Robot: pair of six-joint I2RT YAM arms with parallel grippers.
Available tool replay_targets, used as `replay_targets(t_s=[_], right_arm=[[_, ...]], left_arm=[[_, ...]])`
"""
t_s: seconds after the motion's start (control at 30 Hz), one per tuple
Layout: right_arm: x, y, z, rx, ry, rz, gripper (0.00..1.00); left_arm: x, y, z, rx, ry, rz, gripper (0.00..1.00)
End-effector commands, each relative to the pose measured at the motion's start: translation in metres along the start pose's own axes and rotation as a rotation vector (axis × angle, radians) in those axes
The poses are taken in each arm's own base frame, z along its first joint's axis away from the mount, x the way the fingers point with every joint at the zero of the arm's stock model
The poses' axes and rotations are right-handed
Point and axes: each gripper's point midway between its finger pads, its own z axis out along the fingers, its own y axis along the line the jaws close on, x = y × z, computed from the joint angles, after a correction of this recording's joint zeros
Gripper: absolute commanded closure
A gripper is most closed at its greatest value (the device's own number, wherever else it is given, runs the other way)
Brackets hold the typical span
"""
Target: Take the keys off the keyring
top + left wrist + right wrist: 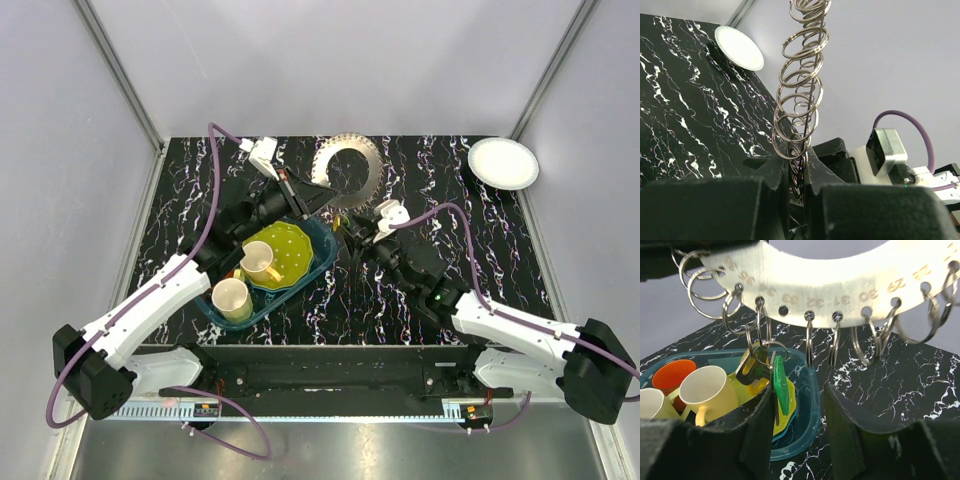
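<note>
Left gripper [797, 167] pinches the flat silver keyring [830, 275]. The green plastic key [781, 385] is not off yet; right gripper [799, 396] waits half-open beside it.

The whole marble table [180, 180] is taken in from high up behind the arm bases, looking down and forward, fairly far off. The left wrist view is shot from right behind the left gripper [797, 165], aimed edge-on up the keyring [800, 95] toward the white plate [739, 47] at the far right corner. The right wrist view is parked super close under the keyring's flat face, pointed at the teal tray [810, 390]. The keyring is shared by all three views, and the plate and tray are caught from the top too.
</note>
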Motion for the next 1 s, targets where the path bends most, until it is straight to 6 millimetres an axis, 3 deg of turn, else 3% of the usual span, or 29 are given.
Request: replay_targets(t_s=[0.0,0.23,0.53,0.57,0.73,0.77,0.8,0.83,0.93,0.97], right_arm=[[-0.026,0.005,0.009,0.003,-0.092,0.009,0.52],[-0.026,-0.002,0.012,0.056,-0.114,0.013,0.59],[-0.03,0.002,0.011,0.037,-0.134,0.011,0.61],[-0.03,0.002,0.011,0.035,-0.133,0.009,0.68],[-0.033,0.005,0.009,0.019,-0.14,0.006,0.76],[-0.032,0.004,0.009,0.019,-0.138,0.002,0.8],[-0.032,0.003,0.008,0.022,-0.136,0.0,0.92],[-0.034,0.003,0.007,0.021,-0.136,0.0,0.97],[-0.035,0.0,-0.001,0.024,-0.111,-0.001,1.0],[-0.024,0.0,-0.006,0.017,-0.06,-0.014,1.0]], left_arm=[[-0.032,-0.035,-0.011,0.098,-0.118,0.003,1.0],[-0.029,-0.029,-0.01,0.079,-0.119,-0.004,1.0],[-0.027,-0.023,-0.009,0.06,-0.117,-0.004,1.0],[-0.027,-0.023,-0.01,0.06,-0.117,-0.002,1.0],[-0.026,-0.019,-0.009,0.049,-0.118,0.0,1.0],[-0.026,-0.019,-0.009,0.048,-0.117,0.0,1.0],[-0.025,-0.018,-0.009,0.046,-0.115,0.0,1.0],[-0.023,-0.017,-0.009,0.042,-0.113,0.001,1.0],[-0.023,-0.011,-0.01,0.016,-0.113,0.02,1.0],[-0.022,-0.007,-0.01,0.003,-0.11,0.04,1.0]])
